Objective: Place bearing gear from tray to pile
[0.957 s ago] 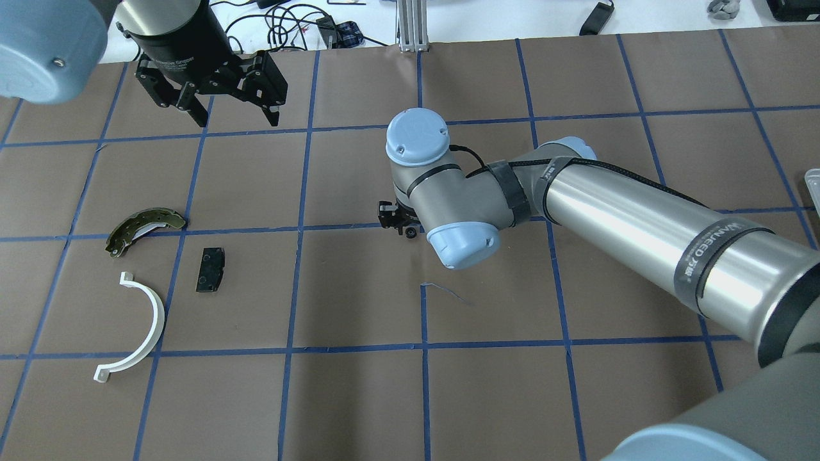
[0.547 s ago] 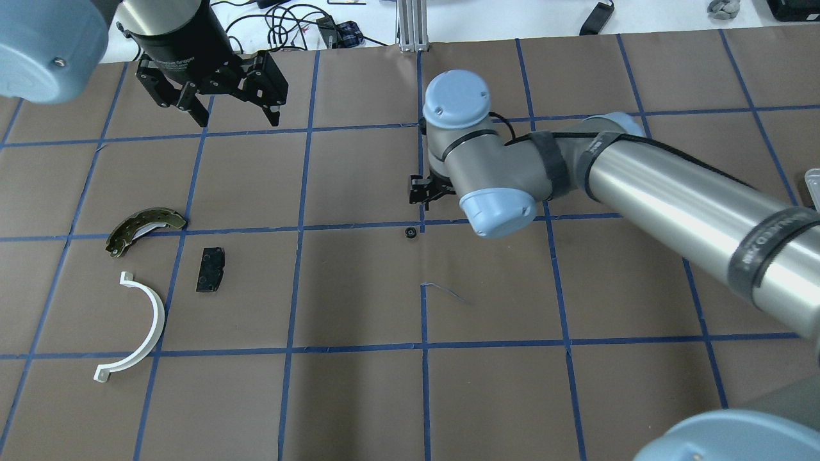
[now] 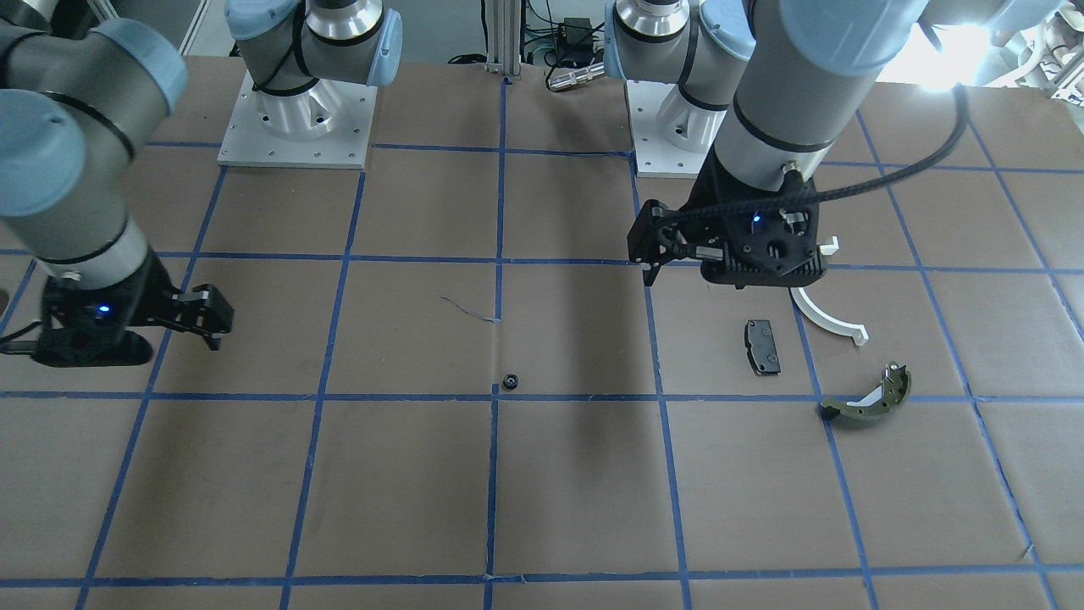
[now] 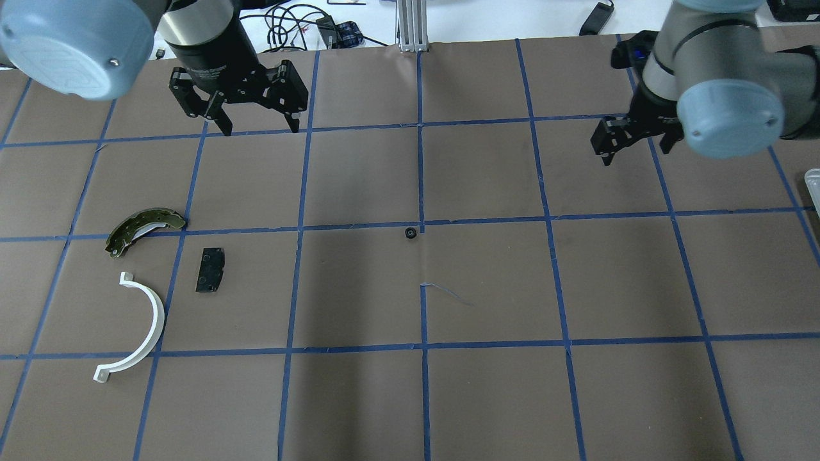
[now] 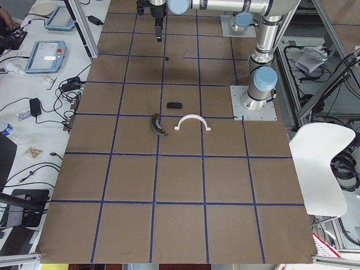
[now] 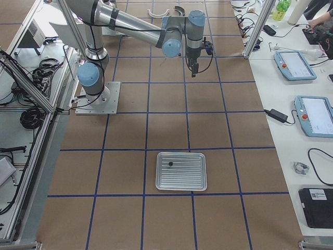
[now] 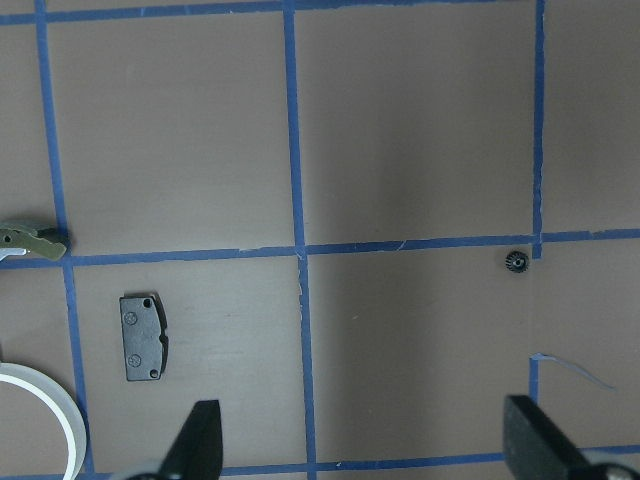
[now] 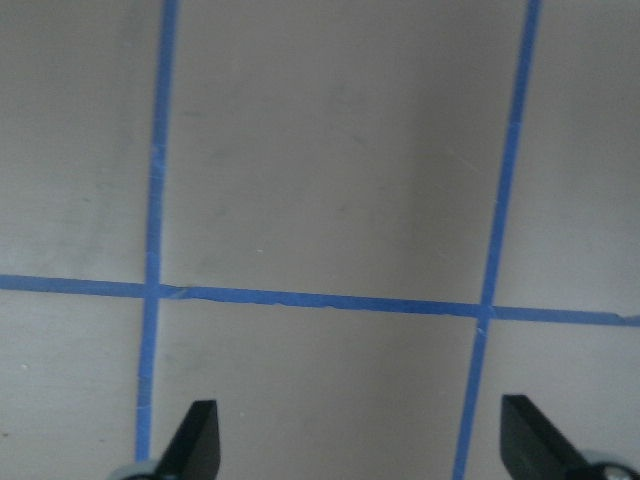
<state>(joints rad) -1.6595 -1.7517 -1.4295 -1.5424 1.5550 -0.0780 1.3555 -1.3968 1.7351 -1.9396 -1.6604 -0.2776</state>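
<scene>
The bearing gear [image 4: 410,232], a small black toothed ring, lies alone on the brown table at the centre grid crossing; it also shows as the gear [image 3: 510,381] and the gear [image 7: 517,262]. The pile sits at the left: an olive-green shoe [image 4: 125,232], a black pad [image 4: 210,269] and a white half-ring [image 4: 155,317]. My left gripper [image 4: 259,125] hangs open and empty at the far left, beyond the pile. Far right of the gear, my right gripper [image 4: 634,150] is open and empty. The tray [image 6: 181,171] holds one small dark part.
The table is brown paper with a blue tape grid. A corner of the tray [image 4: 812,173] peeks in at the right edge. Cables and an aluminium post [image 4: 412,25] lie past the far edge. The robot bases [image 3: 296,119] stand at the near side.
My right gripper, down at the gear a second ago, has lifted off and swung far to the right, leaving the gear on the table. My left arm has shifted slightly right.
</scene>
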